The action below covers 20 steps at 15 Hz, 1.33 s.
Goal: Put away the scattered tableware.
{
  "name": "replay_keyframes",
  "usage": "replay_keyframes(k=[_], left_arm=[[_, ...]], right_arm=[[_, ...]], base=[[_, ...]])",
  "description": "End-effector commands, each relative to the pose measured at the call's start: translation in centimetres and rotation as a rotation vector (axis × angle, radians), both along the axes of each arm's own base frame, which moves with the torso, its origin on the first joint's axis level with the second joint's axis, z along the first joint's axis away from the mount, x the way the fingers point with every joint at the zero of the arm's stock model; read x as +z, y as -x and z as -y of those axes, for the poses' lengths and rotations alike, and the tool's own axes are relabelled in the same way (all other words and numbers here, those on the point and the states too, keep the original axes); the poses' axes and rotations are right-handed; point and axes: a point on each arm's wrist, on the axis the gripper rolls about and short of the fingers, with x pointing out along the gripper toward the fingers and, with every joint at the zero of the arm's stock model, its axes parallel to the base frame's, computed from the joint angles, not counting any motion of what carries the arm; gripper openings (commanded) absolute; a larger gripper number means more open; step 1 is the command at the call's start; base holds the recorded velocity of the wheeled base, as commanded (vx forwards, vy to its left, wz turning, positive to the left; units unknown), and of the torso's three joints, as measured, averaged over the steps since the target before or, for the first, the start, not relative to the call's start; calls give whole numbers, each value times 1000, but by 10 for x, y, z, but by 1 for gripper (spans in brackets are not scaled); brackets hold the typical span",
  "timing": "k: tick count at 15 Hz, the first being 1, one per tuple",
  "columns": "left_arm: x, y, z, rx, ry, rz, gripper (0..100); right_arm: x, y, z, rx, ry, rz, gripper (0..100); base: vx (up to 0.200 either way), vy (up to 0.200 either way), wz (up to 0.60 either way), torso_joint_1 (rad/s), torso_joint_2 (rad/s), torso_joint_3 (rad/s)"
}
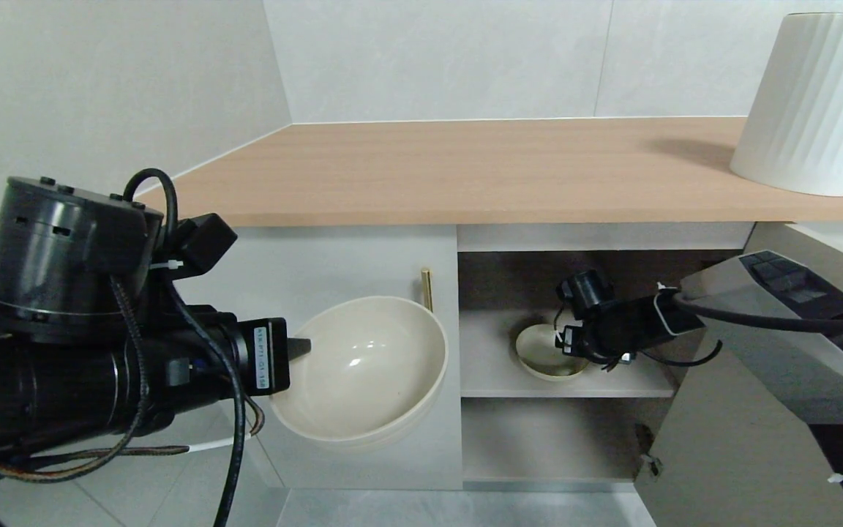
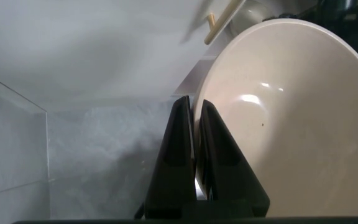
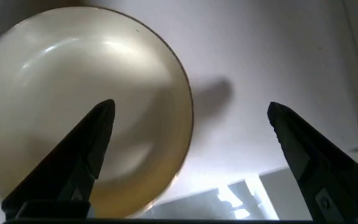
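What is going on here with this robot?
The robot is putting tableware into a low cabinet. Its left gripper pinches the rim of a large cream bowl, held in front of the shut cabinet door. Its right gripper is open inside the cabinet, over a small dish lying on the middle shelf.

Left arm: you are holding it forward at the left, wrist level. Its black left gripper [image 1: 298, 347] is pinching the rim of the large cream round bowl [image 1: 363, 366], fingers [image 2: 180, 143] nearly meeting. Right arm: you are stretching it forward and low, and the black right gripper [image 1: 575, 344] is keeping its fingers [image 3: 86, 155] spread wide apart.
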Motion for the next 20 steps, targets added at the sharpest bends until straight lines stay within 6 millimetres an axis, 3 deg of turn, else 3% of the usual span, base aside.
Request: replay_keyframes(k=[1, 3, 7, 10, 12, 16, 19, 20], left_arm=[[-9, -3, 10, -29, -22, -30, 0], [-24, -7, 26, -86, -70, -75, 0], [-58, -25, 57, -140, -122, -137, 0], [-85, -44, 76, -170, -160, -134, 0], [-91, -44, 95, -213, -165, -122, 0], [-77, -56, 109, -236, -147, -57, 0], [-87, -61, 112, -230, -162, -80, 0], [-90, -62, 113, -221, -166, -86, 0]], right_arm=[[55, 33, -10, 70, -60, 44, 100], [101, 78, -21, 217, -148, 57, 100], [173, 156, -22, 380, -170, 43, 100], [201, 185, -17, 463, -230, 43, 100], [203, 195, -21, 498, -234, 12, 100], [198, 208, -35, 564, -227, -55, 100], [179, 209, -47, 625, -244, -141, 100], [165, 208, -57, 639, -227, -188, 100]], base=[[0, 0, 0, 0, 0, 0], [0, 0, 0, 0, 0, 0], [0, 0, 0, 0, 0, 0], [0, 0, 0, 0, 0, 0], [0, 0, 0, 0, 0, 0], [0, 0, 0, 0, 0, 0], [0, 0, 0, 0, 0, 0], [0, 0, 0, 0, 0, 0]])
